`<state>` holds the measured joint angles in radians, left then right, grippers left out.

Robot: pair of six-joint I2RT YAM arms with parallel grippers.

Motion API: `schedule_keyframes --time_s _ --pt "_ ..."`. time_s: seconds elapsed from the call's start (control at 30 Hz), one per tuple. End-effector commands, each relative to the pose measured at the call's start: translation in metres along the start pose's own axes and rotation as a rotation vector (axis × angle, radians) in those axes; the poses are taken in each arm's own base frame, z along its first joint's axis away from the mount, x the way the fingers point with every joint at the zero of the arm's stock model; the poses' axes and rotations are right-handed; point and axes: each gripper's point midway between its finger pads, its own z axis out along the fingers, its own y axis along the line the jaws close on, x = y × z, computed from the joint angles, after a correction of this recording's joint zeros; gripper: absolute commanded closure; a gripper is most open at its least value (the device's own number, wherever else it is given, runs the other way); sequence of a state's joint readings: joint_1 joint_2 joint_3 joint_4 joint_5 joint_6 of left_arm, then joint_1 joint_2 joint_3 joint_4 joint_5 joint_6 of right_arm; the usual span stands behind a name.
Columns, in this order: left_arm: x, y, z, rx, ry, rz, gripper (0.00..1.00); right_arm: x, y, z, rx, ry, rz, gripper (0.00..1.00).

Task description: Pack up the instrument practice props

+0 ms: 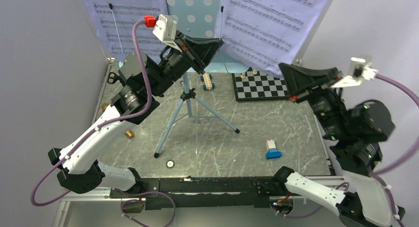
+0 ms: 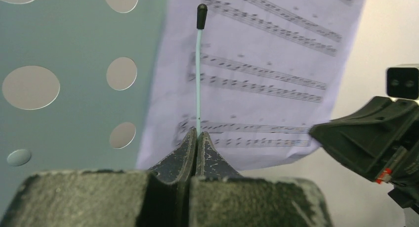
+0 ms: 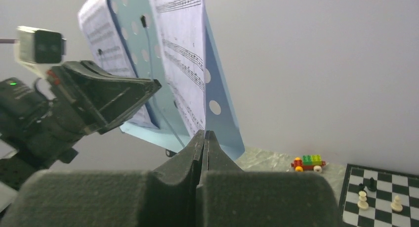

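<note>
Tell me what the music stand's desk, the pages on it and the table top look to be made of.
Desk: probably painted sheet metal or plastic; thin, flat, matte light blue, with clean round punched holes.
Pages: plain white paper, printed with staves, thin, hanging past the desk.
Table top: grey, veined like stone, faintly glossy; could be a printed laminate.

**White Links, Black Joints**

Left arm (image 1: 94, 140) and right arm (image 1: 316, 187) pair white links with black motor housings. A purple cable (image 1: 135, 39) with a red plug (image 1: 149, 22) feeds a white wrist camera (image 1: 165, 26). Left gripper (image 2: 197, 138) and right gripper (image 3: 204, 135) are black, scuffed wedges.
</note>
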<state>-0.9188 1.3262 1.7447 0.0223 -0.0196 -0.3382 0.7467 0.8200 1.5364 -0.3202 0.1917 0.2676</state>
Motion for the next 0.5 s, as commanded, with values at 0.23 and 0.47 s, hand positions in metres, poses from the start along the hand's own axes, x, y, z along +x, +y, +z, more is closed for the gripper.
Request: schedule_keyframes --time_s 0.23,0.47 --pt "-0.025 -0.004 -0.003 0.004 -0.083 0.0 0.99 -0.026 0.066 -0.068 -0.43 -0.038 -0.067 1.0" --pt "-0.021 0.0 -0.002 -0.011 -0.085 0.0 0.76 -0.012 0.104 -0.091 -0.681 0.082 -0.084 1.0"
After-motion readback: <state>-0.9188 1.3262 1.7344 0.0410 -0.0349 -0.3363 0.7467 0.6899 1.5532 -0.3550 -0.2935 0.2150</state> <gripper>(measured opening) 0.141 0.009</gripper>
